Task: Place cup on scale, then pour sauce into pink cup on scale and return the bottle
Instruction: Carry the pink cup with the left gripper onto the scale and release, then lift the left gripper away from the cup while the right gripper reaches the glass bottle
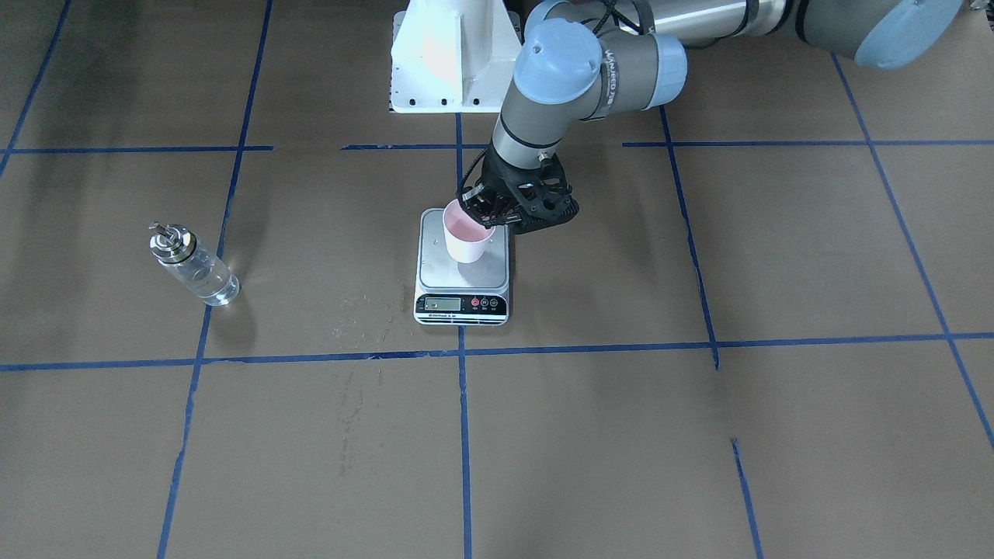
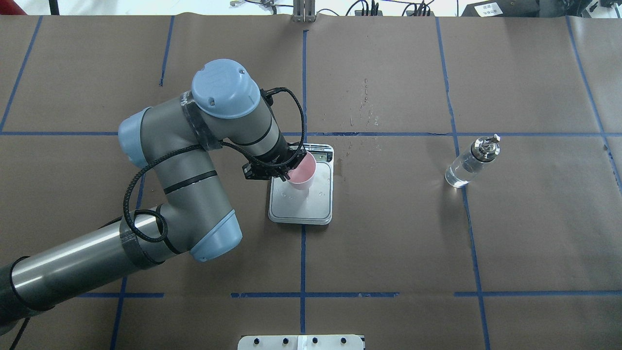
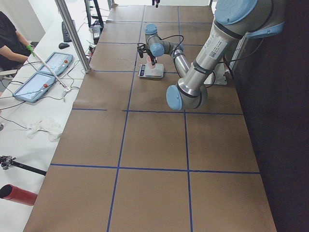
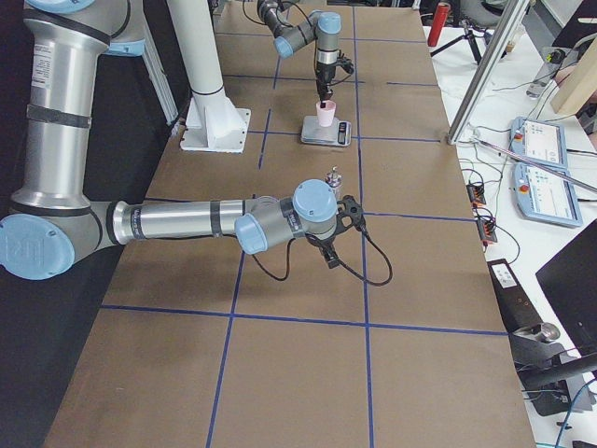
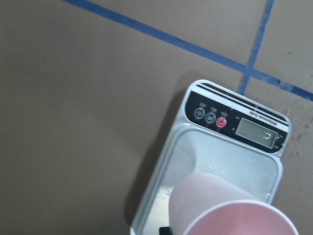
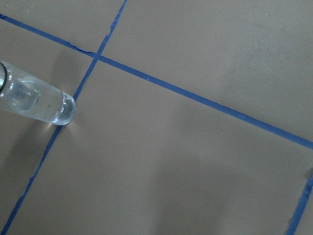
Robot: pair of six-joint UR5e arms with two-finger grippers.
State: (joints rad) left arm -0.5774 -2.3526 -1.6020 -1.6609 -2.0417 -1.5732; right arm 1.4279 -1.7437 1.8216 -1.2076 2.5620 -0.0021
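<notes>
The pale pink cup (image 1: 468,237) stands tilted over the silver platform of the scale (image 1: 435,268), and my left gripper (image 1: 481,216) is shut on its far rim. Whether the cup's base rests on the platform I cannot tell. The left wrist view looks down past the cup (image 5: 230,210) onto the scale (image 5: 215,152). The glass bottle (image 2: 470,163) with its metal pourer stands upright off to the robot's right, with clear sauce (image 1: 206,279) in it. My right gripper (image 4: 328,250) hovers near the bottle (image 4: 331,177); whether it is open or shut I cannot tell.
The white robot base (image 1: 446,58) sits behind the scale. Water spots (image 1: 373,310) mark the brown paper beside the scale. A side table with tablets (image 3: 43,72), a metal post (image 3: 72,34) and a person's arm (image 3: 14,43) lies past the table's far edge.
</notes>
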